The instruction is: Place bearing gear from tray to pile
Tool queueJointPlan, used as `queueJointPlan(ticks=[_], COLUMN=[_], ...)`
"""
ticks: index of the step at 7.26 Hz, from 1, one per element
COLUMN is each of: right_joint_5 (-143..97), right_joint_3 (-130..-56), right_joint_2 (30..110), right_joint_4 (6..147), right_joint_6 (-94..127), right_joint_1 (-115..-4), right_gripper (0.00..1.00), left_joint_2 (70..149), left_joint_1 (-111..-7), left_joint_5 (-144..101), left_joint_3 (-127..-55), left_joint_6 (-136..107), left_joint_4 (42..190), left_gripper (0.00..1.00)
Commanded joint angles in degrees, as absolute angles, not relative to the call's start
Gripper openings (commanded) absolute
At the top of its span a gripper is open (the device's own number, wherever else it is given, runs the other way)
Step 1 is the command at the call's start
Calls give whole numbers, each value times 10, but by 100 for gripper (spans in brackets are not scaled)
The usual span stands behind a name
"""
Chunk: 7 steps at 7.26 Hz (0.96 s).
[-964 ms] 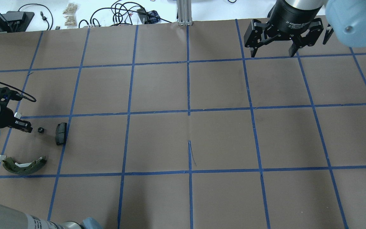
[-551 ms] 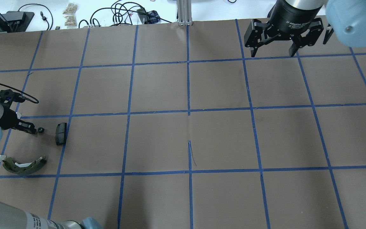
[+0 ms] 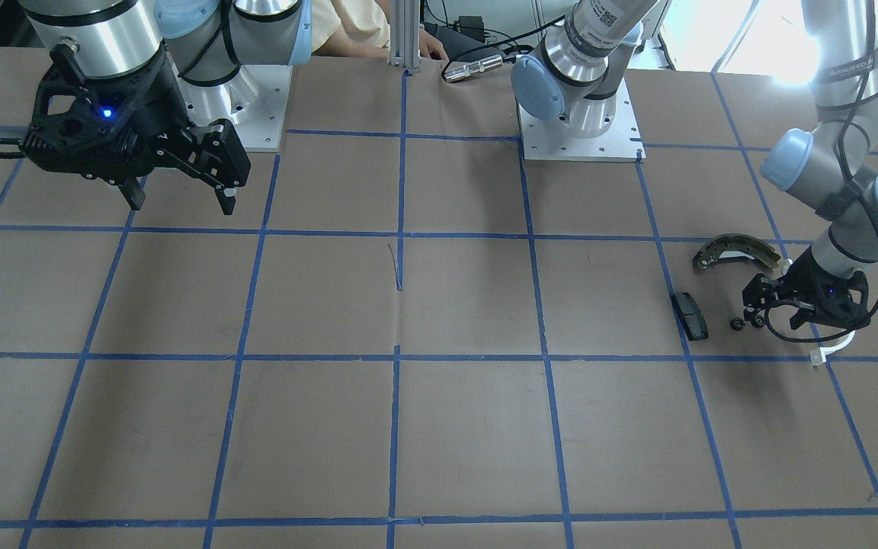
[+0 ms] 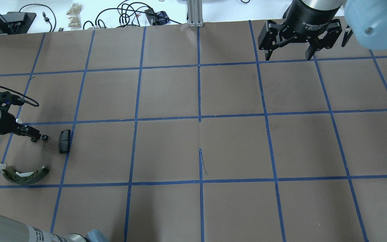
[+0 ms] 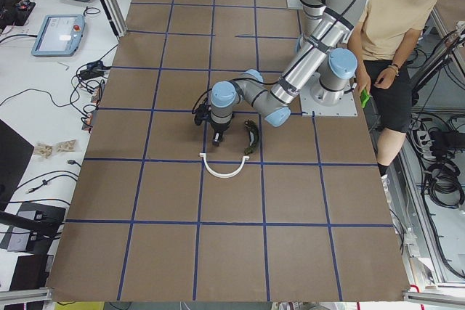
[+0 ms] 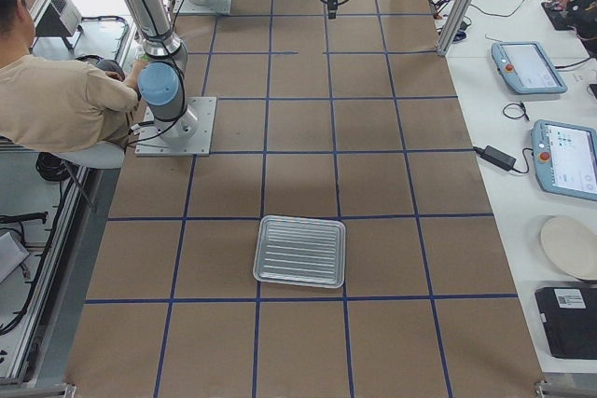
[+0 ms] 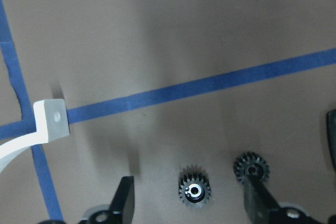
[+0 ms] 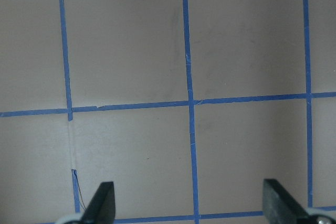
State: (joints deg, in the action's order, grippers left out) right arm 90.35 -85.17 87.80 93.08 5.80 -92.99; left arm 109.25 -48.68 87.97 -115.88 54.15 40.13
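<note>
Left gripper [image 7: 185,181] is held low over the table [image 4: 166,148], its fingers [image 7: 125,199] spread apart and clamped on nothing. One small black gear [image 7: 194,191] lies flat on the table in the gap between them, with clear space on either side. A second gear [image 7: 251,168] is seen just beside it, at the tip of the other finger; whether the two touch cannot be told. Both gears are found among the pile: the pad [image 4: 64,141] is just beyond them, the shoe [image 4: 25,174] lies near, toward the robot, and the arc [image 7: 31,135] is on the gripper's other side. The tray [image 6: 298,251] is set well apart, toward the table's right end. The right gripper [image 4: 287,55] is held high over the far right of the table, its jaws wide apart and holding nothing.
</note>
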Motion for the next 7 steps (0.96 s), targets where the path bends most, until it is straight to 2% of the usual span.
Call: queueJointPlan(ticks=[1, 3, 5, 7], right_joint_5=[904, 904, 904, 904], right_joint_3=[-852, -852, -852, -852], right_joint_2=[878, 879, 879, 879], right_joint_4=[931, 931, 929, 930], right_joint_6=[58, 57, 58, 58], right_joint_1=[-930, -930, -931, -931], right_gripper=[100, 100, 100, 100], left_joint_2=[1060, 1014, 962, 925], left_joint_1=[-510, -588, -703, -820], left_joint_5=[884, 888, 919, 925], left_joint_3=[-1158, -1159, -1138, -1030], left_joint_6=[534, 392, 250, 29], left_joint_4=[407, 410, 493, 673], left_gripper=[96, 96, 96, 96])
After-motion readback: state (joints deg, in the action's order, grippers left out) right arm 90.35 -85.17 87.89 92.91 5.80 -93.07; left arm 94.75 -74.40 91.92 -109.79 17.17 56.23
